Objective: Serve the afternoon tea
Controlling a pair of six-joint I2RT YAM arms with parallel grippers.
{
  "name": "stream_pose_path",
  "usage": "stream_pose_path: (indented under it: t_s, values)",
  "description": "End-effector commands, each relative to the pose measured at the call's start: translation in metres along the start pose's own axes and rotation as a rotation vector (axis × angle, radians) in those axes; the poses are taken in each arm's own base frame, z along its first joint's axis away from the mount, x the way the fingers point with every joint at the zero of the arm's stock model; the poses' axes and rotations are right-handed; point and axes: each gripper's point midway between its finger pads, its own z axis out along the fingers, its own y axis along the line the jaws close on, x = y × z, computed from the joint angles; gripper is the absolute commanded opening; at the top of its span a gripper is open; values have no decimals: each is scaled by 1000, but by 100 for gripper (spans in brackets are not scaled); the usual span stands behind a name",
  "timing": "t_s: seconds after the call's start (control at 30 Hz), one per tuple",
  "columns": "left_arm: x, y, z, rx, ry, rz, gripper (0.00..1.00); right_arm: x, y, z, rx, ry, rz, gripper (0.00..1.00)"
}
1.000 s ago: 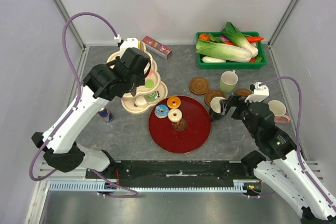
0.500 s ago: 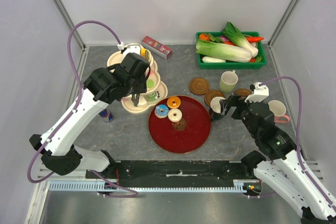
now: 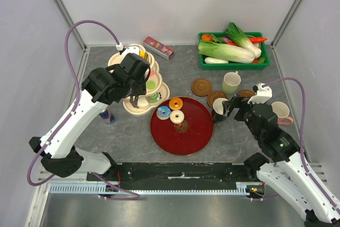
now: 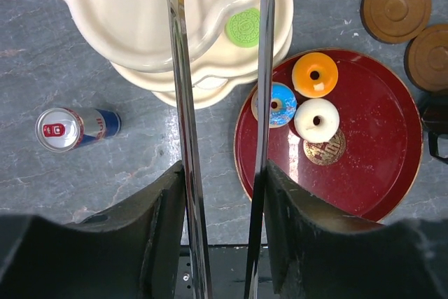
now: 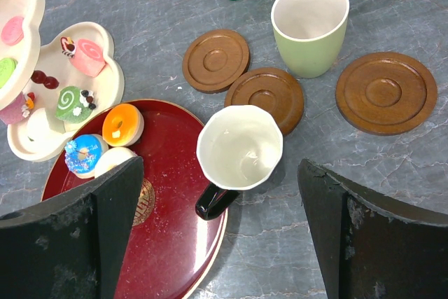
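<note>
- Right now your left fingers (image 4: 180, 103) are two long thin blades standing a little apart, with nothing seen between them; their tips run off the top of the wrist view.
- They hang over the near lobes of the cream tiered plastic stand (image 4: 126, 26), where a flat round green sweet (image 4: 242, 27) lies on a tier.
- Just right of the stand is the round dark red tray (image 4: 378, 173). It carries three small toy donuts close together near its far edge: an orange one (image 4: 314, 75), a blue one (image 4: 274, 104) and a white one (image 4: 316, 120).
- A small blue and silver drink can (image 4: 75, 128) stands upright on the grey counter (image 4: 84, 194), left of the stand.
- Your right fingers (image 5: 84, 236) are spread wide and hold nothing.
- Ahead of them the black mug with a white inside (image 5: 239, 148) stands upright on the counter, its handle at the tray's right rim.
- Behind it lie three round brown wooden coasters (image 5: 264, 99), the nearest just beside it. The pale green mug (image 5: 310, 26) stands upright among them.
- A pink swirl cake (image 5: 89, 56) and a green swirl cake (image 5: 70, 103) sit on the stand's lower tier.
- A white mug with a pink handle (image 3: 280, 111) stands right of your right arm.
</note>
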Motion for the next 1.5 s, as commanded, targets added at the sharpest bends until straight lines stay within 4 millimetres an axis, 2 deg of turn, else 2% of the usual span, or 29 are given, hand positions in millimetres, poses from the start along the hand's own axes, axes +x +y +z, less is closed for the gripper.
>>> stream_pose_path:
  t_s: [0.0,0.17,0.5,0.73,0.9,1.1,1.2,1.3,1.47]
  values:
    - [-10,8,-8,-34,-26,-33,52,-3,1,1,1,-21,16,98]
    - [-14,5,-10,-19,-33,-37,56,-3,1,1,1,-21,16,98]
    - [-28,6,-21,-5,-84,-64,59,-3,1,2,-1,-18,14,98]
    - [-53,9,-43,37,-172,-105,59,-4,1,2,0,-22,14,98]
    - [-67,-5,-50,112,-205,-113,59,-5,0,1,6,-26,16,98]
    - [-84,-44,-52,252,-220,-78,58,-5,0,1,7,-28,16,98]
    - [-84,-68,-46,296,-204,-43,58,-5,0,1,6,-28,16,98]
    - [-74,-95,-42,335,-177,6,58,-5,0,1,6,-28,16,98]
    - [-39,-139,-36,358,-121,96,58,-5,0,1,2,-28,16,98]
